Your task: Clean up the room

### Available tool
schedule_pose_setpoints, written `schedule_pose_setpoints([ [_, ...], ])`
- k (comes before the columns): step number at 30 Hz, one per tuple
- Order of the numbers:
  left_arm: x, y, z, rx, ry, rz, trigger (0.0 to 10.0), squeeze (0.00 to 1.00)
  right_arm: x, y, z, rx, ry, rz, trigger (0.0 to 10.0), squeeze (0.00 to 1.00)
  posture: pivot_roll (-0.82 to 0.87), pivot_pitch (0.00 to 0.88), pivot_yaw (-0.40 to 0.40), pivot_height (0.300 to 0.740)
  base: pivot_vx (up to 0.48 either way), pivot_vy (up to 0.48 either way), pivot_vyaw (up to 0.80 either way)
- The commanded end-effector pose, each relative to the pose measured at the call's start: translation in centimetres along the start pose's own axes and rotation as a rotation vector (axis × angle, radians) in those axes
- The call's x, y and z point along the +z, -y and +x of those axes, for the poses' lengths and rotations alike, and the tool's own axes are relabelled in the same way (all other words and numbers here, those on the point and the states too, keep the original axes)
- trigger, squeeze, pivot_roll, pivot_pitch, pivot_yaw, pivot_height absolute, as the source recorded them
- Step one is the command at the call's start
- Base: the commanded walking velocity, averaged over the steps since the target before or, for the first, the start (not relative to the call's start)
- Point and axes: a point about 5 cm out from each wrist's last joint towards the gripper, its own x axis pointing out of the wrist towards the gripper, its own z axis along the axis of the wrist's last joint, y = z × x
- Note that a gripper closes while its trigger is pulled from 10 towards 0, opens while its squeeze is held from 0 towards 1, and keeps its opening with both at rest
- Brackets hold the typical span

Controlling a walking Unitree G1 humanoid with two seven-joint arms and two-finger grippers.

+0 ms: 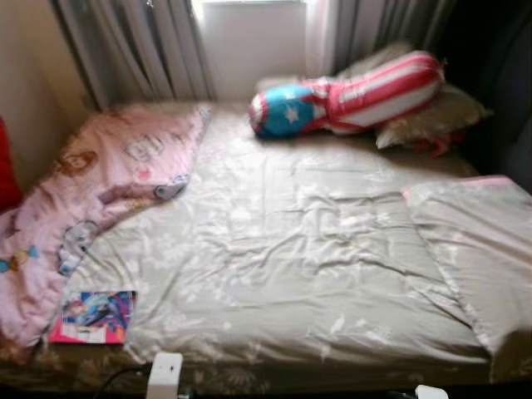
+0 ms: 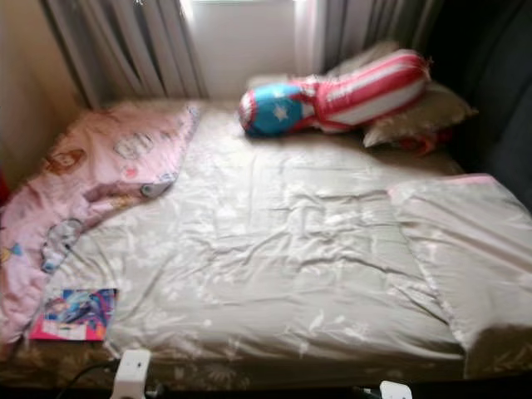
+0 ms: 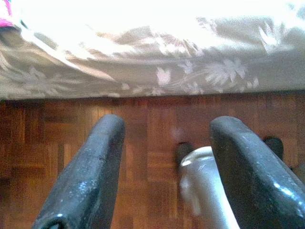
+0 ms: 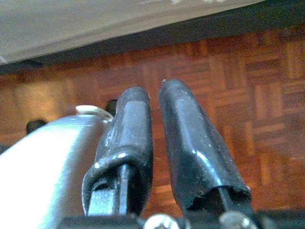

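Left eye view takes in one wide bed (image 1: 291,249) under a crumpled beige floral sheet; one pink cartoon-print quilt (image 1: 100,191) lies bunched along its left side; one bright picture book (image 1: 93,317), flat and rectangular, rests at the near left corner, just beside the quilt's edge; one long bolster in red and white stripes with a blue starred end (image 1: 349,104) lies across the head, against beige pillows (image 1: 432,116); one folded beige blanket with a pink edge (image 1: 474,249) covers the right side; grey curtains (image 1: 141,50) hang behind. Left wrist view adds brown parquet floor (image 3: 152,124) below the sheet's hem; the left end effector (image 3: 164,143) is spread wide, empty. Right wrist view shows the right end effector (image 4: 155,102) narrowed to a slit, holding nothing.
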Motion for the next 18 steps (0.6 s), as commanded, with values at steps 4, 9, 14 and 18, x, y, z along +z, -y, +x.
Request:
schedule_pose_setpoints([
  [4, -0.1, -0.7, -0.1, 0.017, -0.009, 0.015, 10.0, 0.0, 0.5, -2.2, 0.3, 0.03, 0.015, -0.006, 10.0, 0.0, -0.05, 0.0, -0.024, 0.74, 0.0, 0.385, 0.0],
  [9, -0.1, -0.7, -0.1, 0.018, -0.007, 0.014, 10.0, 0.0, 0.9, -5.0, 0.6, 0.056, 0.016, -0.016, 10.0, 0.0, -0.04, 0.0, -0.025, 0.74, 0.0, 0.385, 0.0],
  [14, -0.2, -0.7, -0.1, 0.018, -0.008, 0.014, 10.0, 0.0, 1.1, -7.1, 0.7, 0.08, 0.016, -0.027, 10.0, 0.0, -0.04, 0.0, -0.025, 0.74, 0.0, 0.384, 0.0],
  [18, -0.2, -0.7, -0.1, 0.019, -0.008, 0.013, 10.0, 0.0, 1.2, -7.8, 0.7, 0.088, 0.017, -0.032, 10.0, 0.0, -0.04, 0.0, -0.029, 0.74, 0.0, 0.383, 0.0],
])
